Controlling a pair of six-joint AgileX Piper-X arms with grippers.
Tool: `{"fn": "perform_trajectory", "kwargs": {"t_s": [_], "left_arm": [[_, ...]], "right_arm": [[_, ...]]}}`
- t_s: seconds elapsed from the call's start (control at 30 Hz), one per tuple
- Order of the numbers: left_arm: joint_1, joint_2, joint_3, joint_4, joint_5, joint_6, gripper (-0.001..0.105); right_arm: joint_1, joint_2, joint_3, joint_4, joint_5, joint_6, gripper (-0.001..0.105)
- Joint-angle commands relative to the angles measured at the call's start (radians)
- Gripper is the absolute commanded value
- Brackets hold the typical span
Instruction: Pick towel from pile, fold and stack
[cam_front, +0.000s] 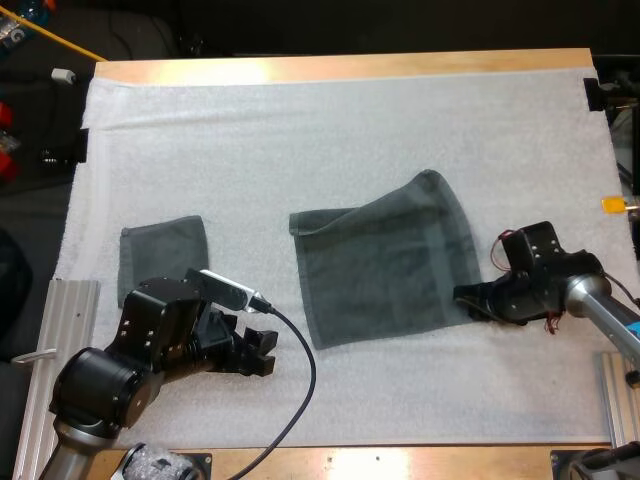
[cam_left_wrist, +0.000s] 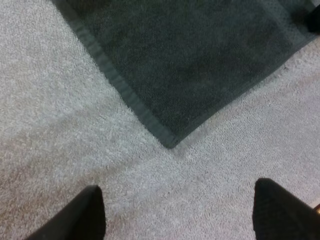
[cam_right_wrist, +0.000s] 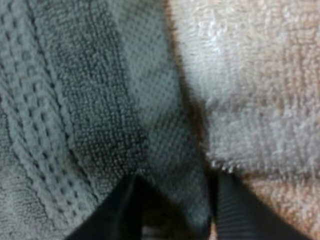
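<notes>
A dark grey-green towel lies spread on the middle of the white mat, its far edge partly folded over and lifted. My right gripper is at the towel's near right corner, partly open around the hem. In the right wrist view the towel hem runs between the fingertips of my right gripper. My left gripper is held high over the mat, just short of the near left corner. In the left wrist view my left gripper stands wide open with that towel corner ahead of it.
A small folded towel lies flat at the mat's left side, beside my left arm. Metal rails stand at the table's left edge and at the near right. Bare mat stretches across the far half.
</notes>
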Motion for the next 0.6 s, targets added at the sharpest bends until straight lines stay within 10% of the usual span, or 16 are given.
{"fn": "perform_trajectory", "kwargs": {"t_s": [0.0, 0.57], "left_arm": [[0.002, -0.007, -0.001, -0.013, 0.006, -0.007, 0.061], [0.002, 0.135, 0.007, -0.054, 0.142, -0.012, 0.061]], "right_arm": [[-0.001, 0.007, 0.000, -0.003, -0.011, 0.004, 0.022], [0.001, -0.031, 0.000, 0.085, -0.009, 0.001, 0.000]]}}
